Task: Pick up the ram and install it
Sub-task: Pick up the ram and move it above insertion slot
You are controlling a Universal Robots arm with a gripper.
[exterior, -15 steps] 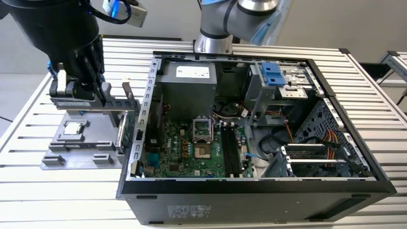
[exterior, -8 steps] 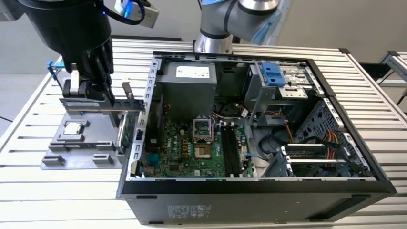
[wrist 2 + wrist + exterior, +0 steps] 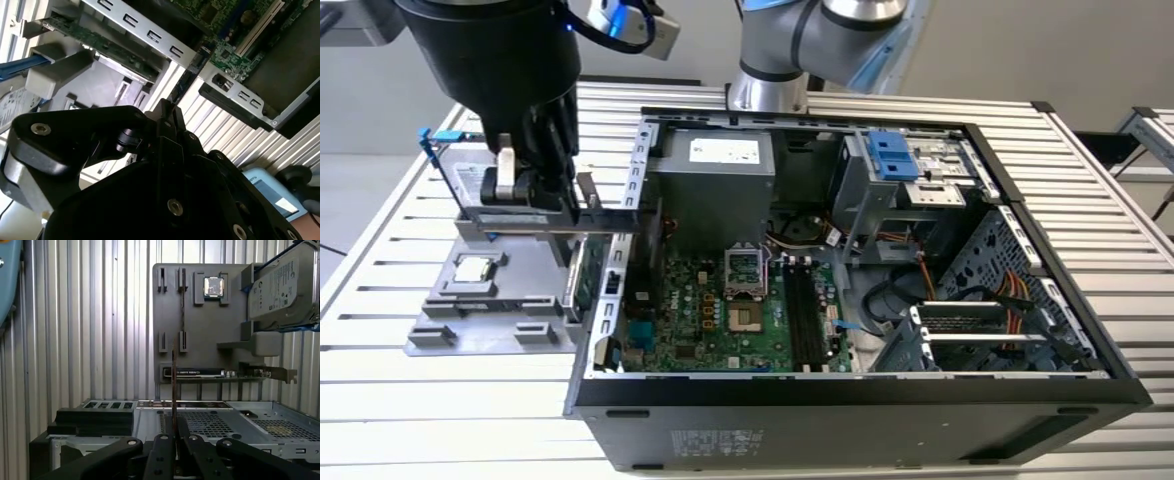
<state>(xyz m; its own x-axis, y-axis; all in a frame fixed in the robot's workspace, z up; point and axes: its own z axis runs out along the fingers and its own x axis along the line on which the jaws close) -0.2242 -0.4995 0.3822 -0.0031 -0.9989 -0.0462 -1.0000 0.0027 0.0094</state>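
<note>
The ram [image 3: 173,385] sits edge-on between the fingers of the claw [image 3: 175,434], which is closed on it. In the first wrist view it shows as a thin line running out from the fingertips, parallel to the bare groove in the tray [image 3: 200,325] beyond. In the exterior view the claw [image 3: 534,195] hangs over that tray at the exterior view's left, outside the case [image 3: 854,415]. The slots [image 3: 803,322] lie well apart to the exterior view's right, on the board [image 3: 707,330], running near to far, so the ram's long axis seems to lie across theirs. The case's left rail [image 3: 638,160] stands between. A drive [image 3: 285,285], a chip [image 3: 214,286] and a card [image 3: 200,373] stand on the tray
</note>
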